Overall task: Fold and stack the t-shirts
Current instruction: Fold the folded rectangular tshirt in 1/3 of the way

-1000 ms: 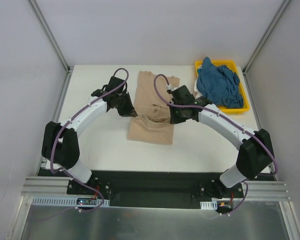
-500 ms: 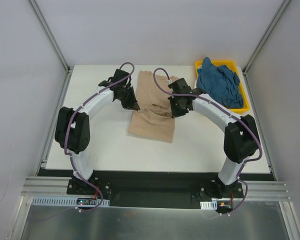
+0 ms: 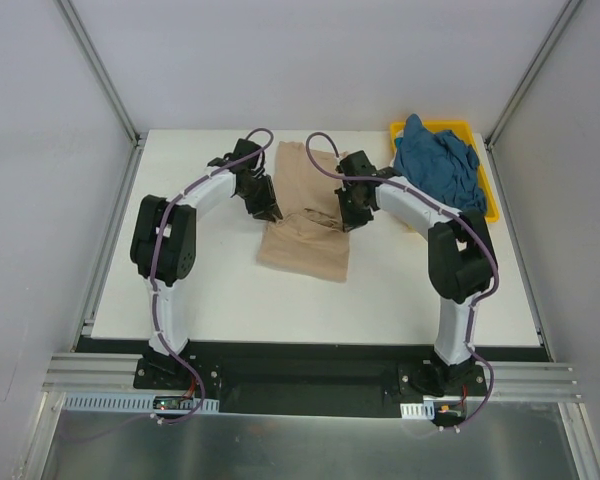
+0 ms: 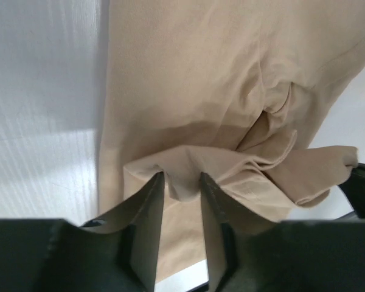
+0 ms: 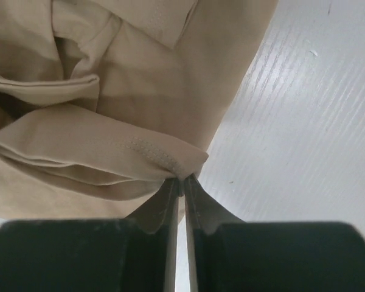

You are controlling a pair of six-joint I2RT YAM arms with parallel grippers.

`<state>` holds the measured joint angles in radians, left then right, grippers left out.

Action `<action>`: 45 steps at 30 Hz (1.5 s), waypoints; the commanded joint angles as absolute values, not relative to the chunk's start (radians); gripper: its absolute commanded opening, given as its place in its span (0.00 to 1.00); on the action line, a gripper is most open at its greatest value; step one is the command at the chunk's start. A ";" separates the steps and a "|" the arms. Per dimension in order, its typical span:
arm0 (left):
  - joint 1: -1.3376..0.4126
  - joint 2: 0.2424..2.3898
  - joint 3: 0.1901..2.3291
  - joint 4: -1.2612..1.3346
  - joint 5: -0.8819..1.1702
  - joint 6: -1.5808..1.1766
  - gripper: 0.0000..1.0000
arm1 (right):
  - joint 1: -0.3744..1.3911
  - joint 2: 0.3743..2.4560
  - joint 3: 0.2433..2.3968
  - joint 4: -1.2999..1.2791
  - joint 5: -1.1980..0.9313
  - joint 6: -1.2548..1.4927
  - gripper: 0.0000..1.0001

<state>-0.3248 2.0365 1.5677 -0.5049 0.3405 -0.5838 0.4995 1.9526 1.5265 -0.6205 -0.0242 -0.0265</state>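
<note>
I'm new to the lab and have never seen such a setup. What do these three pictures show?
It is a robot with two white arms fixed at the near edge of a white table. One picture looks down from above; the other two come from a camera on each wrist, so the dark prongs at the bottom are that hand's own fingers. A tan t-shirt lies partly folded mid-table; a teal t-shirt sits crumpled in a yellow tray at the far right. The right hand pinches a hem of the tan t-shirt. The left hand has its fingers slightly apart, a fold of it between them.
</note>
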 commanded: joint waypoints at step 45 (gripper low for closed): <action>-0.387 1.671 0.807 -0.195 0.518 -0.744 0.99 | 0.545 1.616 0.770 -0.120 -0.425 0.258 0.97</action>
